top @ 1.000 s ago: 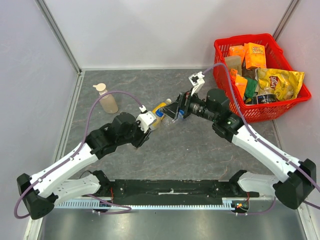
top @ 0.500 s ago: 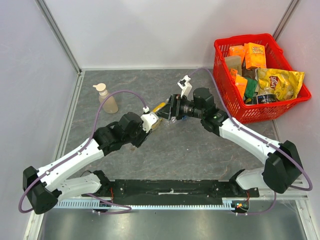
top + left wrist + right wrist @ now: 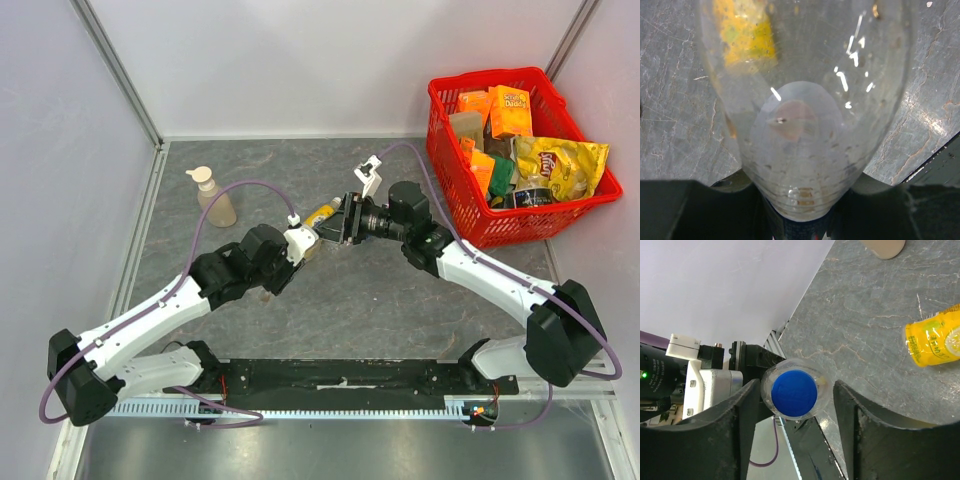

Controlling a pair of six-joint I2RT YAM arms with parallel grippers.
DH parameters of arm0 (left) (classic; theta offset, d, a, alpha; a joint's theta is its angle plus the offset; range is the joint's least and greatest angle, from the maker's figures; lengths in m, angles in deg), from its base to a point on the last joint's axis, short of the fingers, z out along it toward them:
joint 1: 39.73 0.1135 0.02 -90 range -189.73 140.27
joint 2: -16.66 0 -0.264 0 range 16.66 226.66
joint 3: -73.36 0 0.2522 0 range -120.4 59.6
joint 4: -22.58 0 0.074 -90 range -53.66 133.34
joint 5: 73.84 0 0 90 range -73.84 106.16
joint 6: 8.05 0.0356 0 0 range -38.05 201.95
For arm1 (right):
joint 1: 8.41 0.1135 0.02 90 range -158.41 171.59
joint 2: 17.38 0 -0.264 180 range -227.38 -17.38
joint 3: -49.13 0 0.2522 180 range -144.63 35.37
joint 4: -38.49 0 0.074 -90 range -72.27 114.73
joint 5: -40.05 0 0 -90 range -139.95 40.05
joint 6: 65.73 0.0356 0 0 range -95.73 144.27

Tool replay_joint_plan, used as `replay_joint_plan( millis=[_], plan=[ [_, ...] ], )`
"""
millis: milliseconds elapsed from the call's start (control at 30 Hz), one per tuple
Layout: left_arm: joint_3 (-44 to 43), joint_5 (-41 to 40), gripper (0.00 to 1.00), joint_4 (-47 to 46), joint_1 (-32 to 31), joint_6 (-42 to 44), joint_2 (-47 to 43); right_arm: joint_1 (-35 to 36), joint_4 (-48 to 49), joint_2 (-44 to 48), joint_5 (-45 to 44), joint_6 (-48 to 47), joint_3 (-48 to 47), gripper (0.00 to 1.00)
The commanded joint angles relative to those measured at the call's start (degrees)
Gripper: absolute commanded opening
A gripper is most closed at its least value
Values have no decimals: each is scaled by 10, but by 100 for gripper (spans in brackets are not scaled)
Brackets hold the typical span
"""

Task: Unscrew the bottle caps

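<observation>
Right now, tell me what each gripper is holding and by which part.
The left gripper holds the clear bottle by the end away from its blue cap. The right gripper holds nothing; its open fingers flank that cap.

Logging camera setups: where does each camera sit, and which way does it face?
Top external: above and behind the bases, looking down on the table; left arm and right arm show.
Left wrist: looks past the left gripper along the clear bottle it holds.
Right wrist: faces the blue cap, framed by the open fingers of the right gripper.
Shared: both wrist views show that bottle.
</observation>
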Motion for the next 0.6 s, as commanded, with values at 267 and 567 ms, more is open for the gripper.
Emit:
replay_joint_plan(
  millis=[267,567],
  plan=[
    [-9,-4,20,-5,3,-3,3,-6,26,21,7,9,-6,66],
    [-9,-1,21,-4,1,-2,8,-7,12,31,-5,-3,-10,49]
  ],
)
